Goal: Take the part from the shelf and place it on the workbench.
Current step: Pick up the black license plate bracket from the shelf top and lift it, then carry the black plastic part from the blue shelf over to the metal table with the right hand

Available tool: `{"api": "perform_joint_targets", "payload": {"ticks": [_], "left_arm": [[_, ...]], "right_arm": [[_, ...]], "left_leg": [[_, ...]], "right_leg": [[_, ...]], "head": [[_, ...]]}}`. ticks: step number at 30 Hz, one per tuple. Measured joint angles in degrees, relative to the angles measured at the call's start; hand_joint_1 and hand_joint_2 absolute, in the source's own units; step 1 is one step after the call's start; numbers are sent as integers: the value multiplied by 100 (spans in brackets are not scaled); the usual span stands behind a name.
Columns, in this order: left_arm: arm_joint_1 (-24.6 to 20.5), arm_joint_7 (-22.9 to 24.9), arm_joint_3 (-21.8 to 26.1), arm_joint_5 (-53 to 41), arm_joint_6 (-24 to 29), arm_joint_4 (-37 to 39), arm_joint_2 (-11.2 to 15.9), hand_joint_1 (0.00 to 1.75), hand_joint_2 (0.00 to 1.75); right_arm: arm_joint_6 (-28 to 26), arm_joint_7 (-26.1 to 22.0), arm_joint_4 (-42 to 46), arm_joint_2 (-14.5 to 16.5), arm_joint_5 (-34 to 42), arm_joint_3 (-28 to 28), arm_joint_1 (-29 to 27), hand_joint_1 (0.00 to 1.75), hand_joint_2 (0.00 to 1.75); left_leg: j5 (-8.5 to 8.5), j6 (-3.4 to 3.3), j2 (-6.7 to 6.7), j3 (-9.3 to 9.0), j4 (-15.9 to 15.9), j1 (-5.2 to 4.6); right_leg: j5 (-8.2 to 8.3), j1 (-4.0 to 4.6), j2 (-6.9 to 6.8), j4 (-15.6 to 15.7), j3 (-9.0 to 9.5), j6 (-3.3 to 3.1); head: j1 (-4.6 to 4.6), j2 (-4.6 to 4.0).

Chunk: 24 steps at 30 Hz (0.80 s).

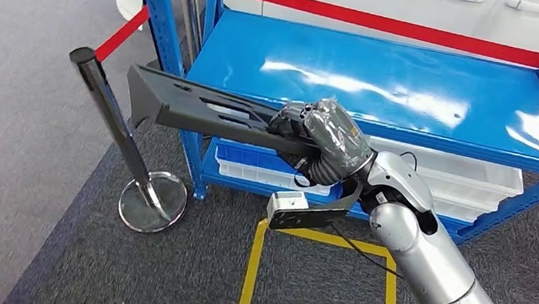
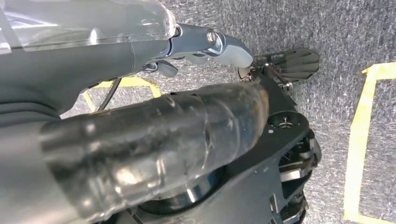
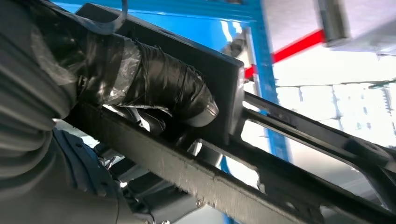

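Observation:
In the head view my right hand [image 1: 321, 147] grips a long black plastic part [image 1: 186, 107] at its right end. The part is held roughly level, off the blue shelf [image 1: 414, 84], and reaches left past the shelf's front left upright. Close up in the right wrist view, my right hand [image 3: 159, 86] wraps its taped thumb across the part [image 3: 280, 186], pressing it against the fingers. My left hand [image 2: 154, 135] hangs above the grey carpet in the left wrist view, fingers stretched out with nothing in them.
A chrome stanchion post [image 1: 111, 117] with a round base [image 1: 154, 201] stands left of the shelf, just below the part's free end. White bins [image 1: 464, 184] sit on the lower shelf. A yellow tape square [image 1: 319, 290] marks the carpet. A white car [image 1: 424, 4] stands behind.

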<state>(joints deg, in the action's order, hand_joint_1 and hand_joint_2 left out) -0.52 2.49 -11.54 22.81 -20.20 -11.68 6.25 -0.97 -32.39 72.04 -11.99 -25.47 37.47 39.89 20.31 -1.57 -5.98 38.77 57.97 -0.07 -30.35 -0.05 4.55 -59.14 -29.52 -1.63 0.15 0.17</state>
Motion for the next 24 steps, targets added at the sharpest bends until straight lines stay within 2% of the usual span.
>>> {"api": "perform_joint_targets", "payload": {"ticks": [2,3,4,5,6,7,8,9,10,11,12,13,14,15,16,17,18,19,20,21,22,23,24], "left_arm": [[16,7,0,2,10,16,20,0,0],[25,16,-1,4,14,28,23,0,0],[32,28,-1,8,16,39,26,0,0],[32,37,-2,15,18,47,28,0,0],[25,47,-2,27,16,47,21,0,0],[14,57,-2,39,17,47,23,0,0],[0,72,-2,51,18,48,27,0,0],[-10,87,-2,60,16,48,33,0,0],[-14,100,-2,63,9,49,43,0,0],[-15,108,-2,64,1,49,52,0,0],[-15,109,-2,64,-8,49,61,0,0],[-25,109,-2,64,-14,49,67,0,0],[-40,109,-2,65,-11,49,80,0,0],[-55,114,-1,66,-7,49,87,0,0],[-63,122,1,66,0,50,95,0,0],[-63,131,3,67,6,51,104,0,0],[-55,139,5,68,4,56,107,0,0],[-46,144,7,68,-1,60,113,0,0],[-42,148,8,69,-11,65,118,0,0],[-43,152,9,71,-21,69,122,0,0],[-52,156,10,75,-29,70,123,0,0],[-62,160,11,82,-32,71,125,0,0],[-70,166,13,92,-32,71,125,0,0]], "right_arm": [[1,4,8,7,-3,10,25,169,175],[2,11,11,16,-4,17,40,169,175],[3,19,15,26,-4,22,53,169,175],[5,25,17,33,-3,25,66,169,175],[13,31,19,38,-2,28,79,169,175],[26,31,20,39,1,28,91,169,175],[46,29,20,39,4,31,98,169,175],[68,27,20,40,9,34,100,169,175],[86,23,20,40,14,38,101,169,175],[97,18,20,41,18,42,104,169,175],[100,13,21,41,21,45,111,169,175],[100,9,29,40,23,48,121,169,175],[99,6,39,38,25,49,137,169,175],[99,2,49,36,26,51,152,169,175],[99,0,58,37,27,54,166,169,175],[99,-2,60,43,27,57,176,169,175],[99,-2,58,51,27,63,182,169,175],[99,1,56,57,27,68,184,169,175],[99,3,54,59,27,73,184,169,175],[99,8,51,56,28,76,184,169,175],[100,19,50,51,30,80,182,169,175],[101,30,47,48,33,84,183,169,175],[101,42,42,45,36,92,182,169,175]], "left_leg": [[-111,72,-104,35,-55,13],[-91,100,-46,68,-51,5],[35,124,85,122,31,0],[254,146,255,194,211,7],[550,178,414,289,520,34],[823,218,502,388,900,70],[984,263,537,463,1272,109],[1008,312,555,486,1560,147],[885,359,570,415,1655,181],[706,402,602,247,1563,211],[556,439,675,-10,1300,233],[551,475,826,-337,893,231],[629,460,955,-611,515,211],[728,425,1050,-786,223,183],[811,370,1083,-863,48,146],[800,286,1021,-831,10,123],[751,218,960,-789,-3,119],[693,150,902,-748,-9,114],[625,82,847,-694,-22,116],[553,26,790,-630,-28,115],[485,-13,721,-541,-25,98],[420,-40,644,-456,-17,79],[359,-54,557,-371,-6,55]], "right_leg": [[94,-3,-110,76,-9,6],[150,-21,-189,119,-28,-13],[220,-45,-271,155,-63,-47],[288,-66,-353,188,-108,-74],[345,-65,-436,197,-167,-92],[400,-65,-522,196,-236,-100],[452,-69,-611,191,-312,-84],[506,-77,-704,181,-394,-63],[553,-89,-790,163,-478,-34],[594,-104,-872,133,-562,-1],[623,-118,-947,91,-635,32],[641,-122,-1018,39,-700,68],[656,-120,-1087,-10,-744,102],[676,-112,-1156,-44,-765,141],[706,-109,-1228,-54,-773,185],[743,-116,-1300,-45,-767,231],[749,-137,-1313,-43,-769,279],[672,-158,-1222,-82,-793,317],[487,-170,-1052,-220,-844,338],[216,-173,-835,-464,-921,344],[-92,-156,-645,-815,-1016,332],[-338,-137,-537,-1182,-1099,312],[-467,-113,-489,-1466,-1133,285]], "head": [[6,0],[0,0],[-10,0],[-19,0],[-31,0],[-36,0],[-37,0],[-37,0],[-37,0],[-37,0],[-38,0],[-43,0],[-41,0],[-42,0],[-44,0],[-42,0],[-45,0],[-46,0],[-44,0],[-43,0],[-43,0],[-42,0],[-43,0]]}}
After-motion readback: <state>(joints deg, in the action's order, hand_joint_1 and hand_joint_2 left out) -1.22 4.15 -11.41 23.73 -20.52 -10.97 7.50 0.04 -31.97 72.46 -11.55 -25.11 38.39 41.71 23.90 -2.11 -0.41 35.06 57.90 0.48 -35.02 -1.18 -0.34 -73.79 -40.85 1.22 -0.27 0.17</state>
